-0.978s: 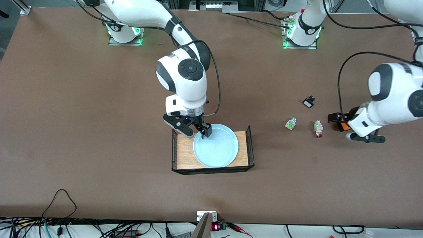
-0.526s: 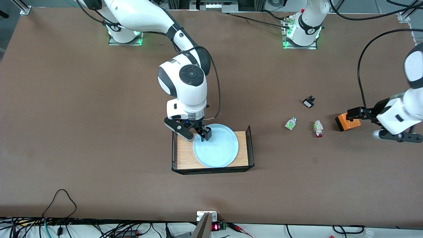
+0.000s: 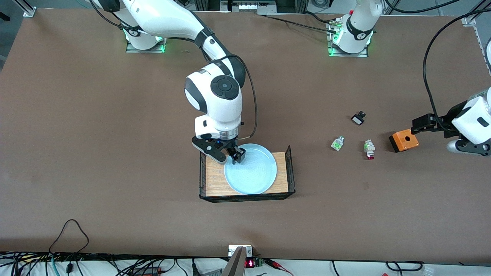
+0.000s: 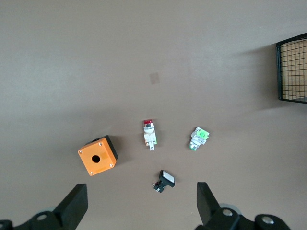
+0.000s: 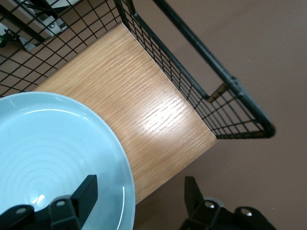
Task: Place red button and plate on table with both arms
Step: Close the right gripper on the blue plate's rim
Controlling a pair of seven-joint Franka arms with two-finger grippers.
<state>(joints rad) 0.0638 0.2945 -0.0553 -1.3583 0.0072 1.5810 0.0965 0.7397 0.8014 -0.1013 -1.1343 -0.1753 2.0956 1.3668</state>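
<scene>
The pale-blue plate lies on a wooden tray on the table. My right gripper is down at the plate's rim. One finger is inside the plate and the other outside, with a gap on both sides. The red button lies on its side on the table toward the left arm's end. My left gripper hangs open and empty, high over the table beside the orange box.
The wooden tray has black wire ends. Near the red button lie a green-capped button, a small black part with a white face and an orange box with a hole.
My left arm has pulled away toward its end of the table, uncovering the orange box. My right gripper has settled a little lower at the plate's rim, its fingers drawing closer together.
</scene>
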